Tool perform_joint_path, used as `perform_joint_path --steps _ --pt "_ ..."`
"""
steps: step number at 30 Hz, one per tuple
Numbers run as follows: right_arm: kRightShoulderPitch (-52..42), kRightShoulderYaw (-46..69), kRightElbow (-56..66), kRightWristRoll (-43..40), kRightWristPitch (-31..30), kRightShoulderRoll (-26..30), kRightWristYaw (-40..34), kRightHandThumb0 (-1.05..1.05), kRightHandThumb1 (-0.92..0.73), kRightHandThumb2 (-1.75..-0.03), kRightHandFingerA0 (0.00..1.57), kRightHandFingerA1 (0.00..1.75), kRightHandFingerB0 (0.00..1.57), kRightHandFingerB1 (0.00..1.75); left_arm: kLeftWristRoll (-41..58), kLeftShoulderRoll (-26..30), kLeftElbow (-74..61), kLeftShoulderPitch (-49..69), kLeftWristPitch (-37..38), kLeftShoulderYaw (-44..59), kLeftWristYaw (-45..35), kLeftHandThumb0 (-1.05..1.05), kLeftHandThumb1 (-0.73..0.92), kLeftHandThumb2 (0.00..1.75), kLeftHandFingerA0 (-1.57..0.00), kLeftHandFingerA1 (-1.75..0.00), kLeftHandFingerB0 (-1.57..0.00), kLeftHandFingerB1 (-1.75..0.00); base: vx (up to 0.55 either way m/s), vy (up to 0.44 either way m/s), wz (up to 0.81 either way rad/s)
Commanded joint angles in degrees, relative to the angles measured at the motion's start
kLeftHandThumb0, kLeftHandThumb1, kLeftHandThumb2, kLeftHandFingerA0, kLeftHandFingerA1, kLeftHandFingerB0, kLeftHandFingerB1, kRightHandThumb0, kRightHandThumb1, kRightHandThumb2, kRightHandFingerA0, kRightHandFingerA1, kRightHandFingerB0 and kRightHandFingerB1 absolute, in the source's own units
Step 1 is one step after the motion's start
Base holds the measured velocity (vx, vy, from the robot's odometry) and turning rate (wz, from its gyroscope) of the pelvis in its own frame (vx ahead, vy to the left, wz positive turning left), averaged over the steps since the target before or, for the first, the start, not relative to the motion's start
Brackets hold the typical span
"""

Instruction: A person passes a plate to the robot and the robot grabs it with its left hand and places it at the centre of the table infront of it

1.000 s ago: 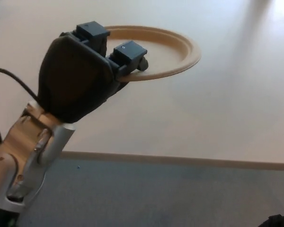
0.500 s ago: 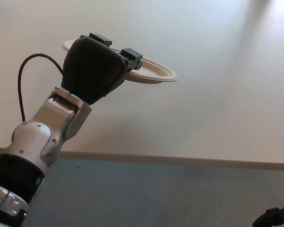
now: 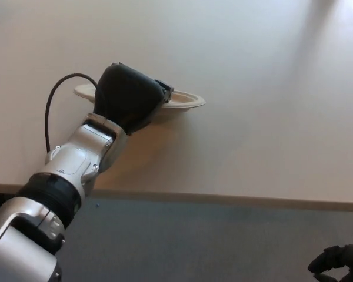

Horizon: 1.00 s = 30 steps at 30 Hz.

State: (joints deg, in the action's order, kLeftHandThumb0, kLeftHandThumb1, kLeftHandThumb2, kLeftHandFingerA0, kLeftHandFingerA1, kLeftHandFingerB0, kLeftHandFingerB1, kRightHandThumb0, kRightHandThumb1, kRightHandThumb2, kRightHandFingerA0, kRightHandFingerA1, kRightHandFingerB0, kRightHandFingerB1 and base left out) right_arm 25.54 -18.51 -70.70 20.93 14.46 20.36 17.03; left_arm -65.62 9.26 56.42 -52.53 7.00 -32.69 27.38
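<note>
My left hand (image 3: 129, 97) is shut on the near rim of a cream plate (image 3: 185, 101), holding it low over the pale table (image 3: 265, 117), tilted and very close to the surface. The black hand covers most of the plate; only its right edge and a sliver at the left (image 3: 82, 91) show. Whether the plate touches the table cannot be told. A bit of my right hand (image 3: 335, 261) shows dark at the bottom right corner, below the table edge, its fingers unclear.
The table's front edge (image 3: 223, 198) runs across the lower picture, with grey floor (image 3: 194, 247) below it. A black cable (image 3: 53, 106) loops beside my left forearm.
My left arm has reached forward and lowered the plate from high in front of the camera down toward the table, tilting it. More of my right hand has come into the corner.
</note>
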Motion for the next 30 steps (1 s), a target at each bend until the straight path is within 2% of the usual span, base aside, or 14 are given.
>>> perform_joint_path --steps 1,2,6,7,8,9,10,11,13,14,15,26,29,30 --pt "0.3 0.6 0.1 -0.2 0.3 0.5 1.6 -0.82 -0.67 -1.01 0.38 0.62 0.30 0.55 1.9 -1.8 2.1 -2.4 -2.0 -1.8 -1.4 -0.41 0.45 0.67 -0.94 -1.44 -0.73 -0.52 0.00 0.000 0.00" --pt "0.4 0.5 0.3 -0.1 0.4 0.6 1.7 -0.83 -0.81 -0.68 0.44 0.58 0.34 0.48 2.0 -2.1 2.5 -2.8 -2.0 -2.2 -1.6 -0.41 0.46 0.68 -0.94 -1.41 -0.73 -0.53 0.00 0.000 0.00" --pt "0.9 -0.4 0.7 1.0 -0.2 0.6 1.2 -0.77 -0.87 -0.66 0.48 0.56 0.41 0.48 4.4 -3.3 2.6 -3.5 -0.8 -2.0 -1.9 -0.27 0.51 0.58 -0.88 -1.48 -0.69 -0.44 0.00 0.000 0.00" --pt "0.8 -0.6 0.8 1.2 -0.1 0.6 1.2 -0.77 -0.87 -0.66 0.46 0.57 0.40 0.48 6.1 -3.3 2.4 -3.0 1.8 -1.0 0.3 -0.33 0.57 0.59 -0.82 -1.13 -0.64 -0.41 0.00 0.000 0.00" --pt "0.8 -0.9 0.9 1.4 0.0 0.6 1.0 -0.77 -0.85 -0.67 0.45 0.56 0.37 0.47 8.0 -3.8 1.2 -2.6 1.5 0.2 -2.6 -0.35 0.38 0.95 -0.01 -0.46 0.00 -0.47 0.00 0.000 0.00" --pt "0.9 -1.1 0.9 1.6 0.1 0.7 0.8 -0.77 -0.85 -0.67 0.45 0.56 0.37 0.47 9.6 -4.4 -0.1 -2.5 -0.2 1.2 -7.4 -0.35 0.38 0.95 -0.01 -0.46 0.00 -0.47 0.00 0.000 0.00" --pt "1.0 -1.2 0.8 1.6 -0.1 0.6 0.8 -0.78 -0.85 -0.67 0.44 0.57 0.36 0.47 10.2 -4.5 -1.0 -2.4 -0.9 1.5 -9.4 -0.73 0.62 0.59 -0.07 -0.27 -0.05 -0.25 0.00 0.000 0.00" --pt "0.9 -1.1 0.8 1.4 -0.1 0.7 1.1 -0.80 -0.67 -1.02 0.45 0.63 0.40 0.58 11.5 -4.7 -3.0 -2.0 -1.6 2.5 -12.2 -0.81 0.47 0.87 0.00 -0.11 -0.01 -0.15 0.00 0.000 0.00" --pt "0.9 -0.6 0.7 0.7 -0.6 0.6 1.9 -0.75 -0.66 -1.11 0.49 0.68 0.30 0.55 14.1 -4.8 -5.7 -1.5 -1.8 4.3 -15.7 -0.88 0.51 0.89 0.00 0.00 -0.01 -0.06 0.00 0.000 0.00" --pt "0.9 -0.4 0.7 0.5 -0.8 0.6 2.1 -0.75 -0.66 -1.12 0.49 0.68 0.29 0.55 14.7 -4.6 -6.7 -1.4 -1.8 4.8 -17.2 -0.91 0.52 0.91 0.00 0.00 0.00 -0.04 0.00 0.000 0.00" --pt "0.9 -0.4 0.7 0.6 -0.6 0.8 2.0 -0.82 -0.81 -0.67 0.49 0.59 0.39 0.49 15.3 -4.5 -7.8 -1.5 -2.0 5.3 -18.8 -0.91 0.52 0.90 0.00 0.00 0.00 -0.05 0.00 0.000 0.00" --pt "0.0 0.4 0.3 -0.3 0.2 1.0 3.0 -0.79 -0.82 -0.65 0.47 0.58 0.40 0.49 19.5 -2.2 -17.4 0.9 -3.8 8.4 -28.7 -0.92 0.53 0.92 0.00 0.00 0.00 -0.02 0.00 0.000 0.00" --pt "-0.8 -0.2 0.5 0.5 1.4 1.1 2.2 -0.77 -0.84 -0.66 0.50 0.58 0.44 0.49 24.8 -1.9 -22.8 3.0 -3.9 11.0 -35.2 -0.92 0.53 0.92 0.00 0.00 0.00 0.00 0.00 0.000 0.00" --pt "-0.8 -0.2 0.6 0.5 1.4 1.2 2.4 -0.72 -0.68 -1.11 0.47 0.66 0.36 0.57 26.8 -1.9 -24.4 3.6 -3.7 12.0 -36.8 -0.93 0.52 0.94 0.00 -0.01 0.00 0.00 0.00 0.000 0.00"
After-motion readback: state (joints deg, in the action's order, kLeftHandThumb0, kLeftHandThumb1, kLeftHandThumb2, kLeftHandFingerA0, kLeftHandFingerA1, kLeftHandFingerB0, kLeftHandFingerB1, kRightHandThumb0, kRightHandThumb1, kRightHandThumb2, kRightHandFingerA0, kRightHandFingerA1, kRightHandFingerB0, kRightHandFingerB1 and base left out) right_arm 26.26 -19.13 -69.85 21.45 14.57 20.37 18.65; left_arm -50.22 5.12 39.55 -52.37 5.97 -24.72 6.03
